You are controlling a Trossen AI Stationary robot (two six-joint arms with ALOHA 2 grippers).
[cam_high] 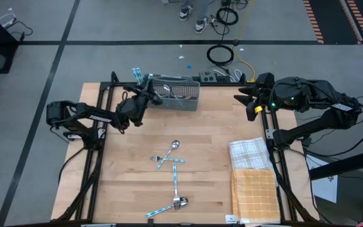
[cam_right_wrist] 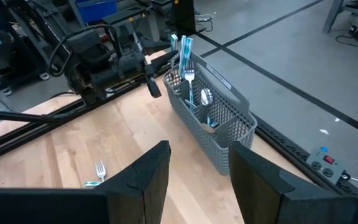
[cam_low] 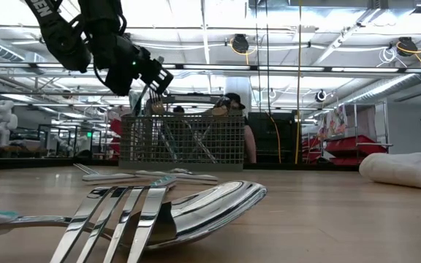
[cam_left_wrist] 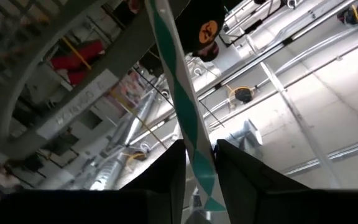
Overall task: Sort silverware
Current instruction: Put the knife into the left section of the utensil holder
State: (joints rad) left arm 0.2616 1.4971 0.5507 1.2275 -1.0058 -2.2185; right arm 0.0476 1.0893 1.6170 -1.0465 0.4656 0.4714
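Observation:
My left gripper [cam_high: 146,92] is at the left end of the grey mesh basket [cam_high: 188,104], shut on a piece of silverware with a teal-and-white striped handle [cam_left_wrist: 188,118]. Its head end is hidden. A fork [cam_right_wrist: 189,78] and a spoon [cam_right_wrist: 205,96] stand in the basket. More silverware lies flat on the wooden table: a crossed pair [cam_high: 167,153], and below it a pair [cam_high: 169,207] near the front edge. My right gripper [cam_right_wrist: 199,155] hangs open and high over the table's far right, with nothing between its fingers. My left gripper pinches the striped handle [cam_left_wrist: 199,163] between its two fingers [cam_left_wrist: 174,177]. The handle runs on past the fingertips, and its free end [cam_high: 137,75] sticks up at the basket's back left corner. The piece is lifted clear of the table. The gripper itself hides the head end.
Two folded towels lie at the table's right: a white checked one [cam_high: 249,153] and an orange checked one [cam_high: 254,194] nearer the front. A power strip and cables [cam_high: 216,77] lie behind the basket. Bare wood lies between the basket and the loose silverware.

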